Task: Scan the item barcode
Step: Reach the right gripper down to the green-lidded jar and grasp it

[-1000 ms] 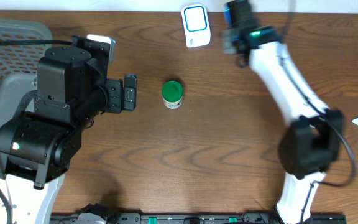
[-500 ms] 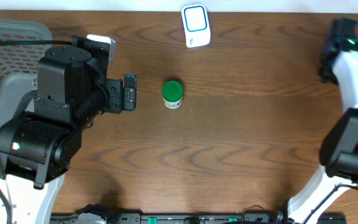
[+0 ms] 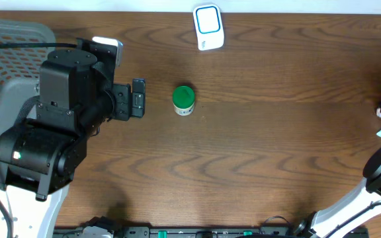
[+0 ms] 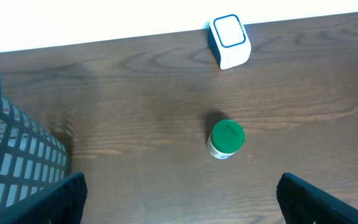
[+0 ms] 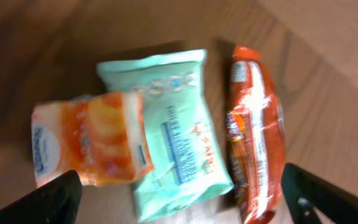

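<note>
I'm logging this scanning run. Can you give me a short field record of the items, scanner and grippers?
scanner: white, blue-faced, at the table's far edge
green-lidded jar: upright, mid-table, untouched
left gripper: open, empty, facing the jar
right gripper: open, empty, above the packets
packets: orange packet overlapping mint packet, red packet beside them
basket: grey, at the left edge

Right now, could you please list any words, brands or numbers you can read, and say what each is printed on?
Nothing is legible.
Mint-green packet: print blurred.
Orange packet: print blurred.
Red packet: print blurred.
Green-lidded jar: label too small.
White scanner: blue square outline only.
</note>
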